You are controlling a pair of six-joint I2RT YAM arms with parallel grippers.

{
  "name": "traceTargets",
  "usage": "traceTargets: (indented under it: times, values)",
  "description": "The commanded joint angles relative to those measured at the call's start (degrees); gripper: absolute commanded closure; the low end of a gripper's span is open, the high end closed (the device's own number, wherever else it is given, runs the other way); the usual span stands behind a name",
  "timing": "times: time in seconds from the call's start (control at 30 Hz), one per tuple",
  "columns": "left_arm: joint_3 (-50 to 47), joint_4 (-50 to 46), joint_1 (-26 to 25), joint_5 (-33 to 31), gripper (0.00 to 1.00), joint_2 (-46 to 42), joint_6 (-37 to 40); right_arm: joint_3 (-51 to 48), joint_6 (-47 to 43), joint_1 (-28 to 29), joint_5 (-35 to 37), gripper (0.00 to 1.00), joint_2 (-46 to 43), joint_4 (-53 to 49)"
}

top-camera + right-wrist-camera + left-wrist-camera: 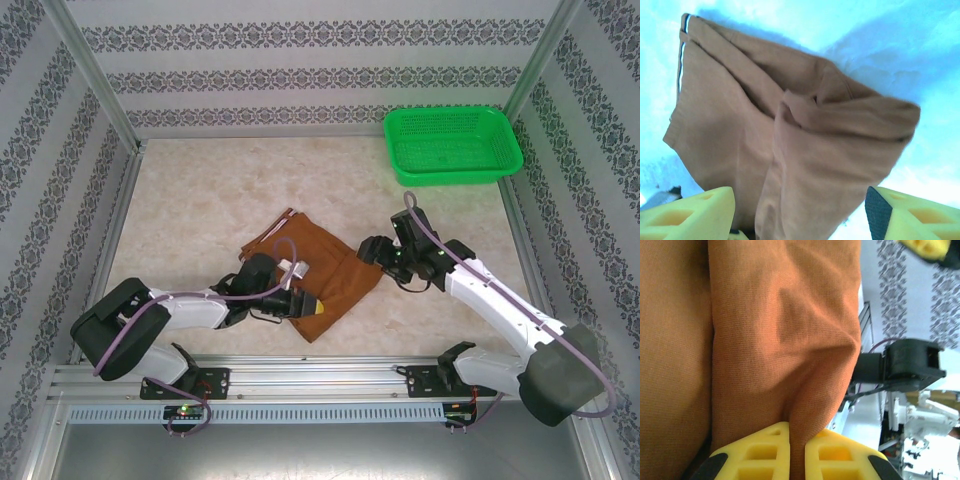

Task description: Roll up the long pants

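Centrally, pants [322, 272] lie bunched; left claw [310, 306] pinches their lower fold, right claw [373, 249] gapes wide above their right edge; basket [452, 146] sits upper right, well apart.

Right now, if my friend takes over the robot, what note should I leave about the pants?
Left hand: shut, pinching a fold of the long pants.
Right hand: open, hovering above the pants' right edge, not gripping.
Pants: bunched and folded over mid-table, close to the arms. The green basket sits at the far right corner.
Done: pants folded smaller.
Left: no neat roll yet, so the rolling itself.
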Motion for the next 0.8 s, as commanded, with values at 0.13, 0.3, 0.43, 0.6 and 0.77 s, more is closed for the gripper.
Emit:
traceTargets:
  times: [0.13,0.3,0.43,0.6,0.77]
  values:
    - [-0.66,12.29,2.11,-0.13,1.0,1.08,-7.73,-2.91,2.42,4.87,-1.89,0.26,3.52,5.21]
    - [1.23,9.81,2.29,2.93,1.0,0.55,-6.77,-3.85,2.6,5.58,-2.69,0.24,11.46,12.56]
    - [1.21,7.95,2.95,3.6,1.0,-1.12,-5.98,-2.78,2.19,5.64,-3.32,0.24,19.11,16.27]
    - [1.15,4.38,3.88,5.11,1.0,-3.72,-3.58,-2.28,2.52,5.18,-2.92,0.52,26.31,18.47]
    - [13.28,-34.38,3.53,-0.97,0.91,-10.51,19.56,-8.09,4.88,3.78,-0.87,1.0,21.93,19.41]
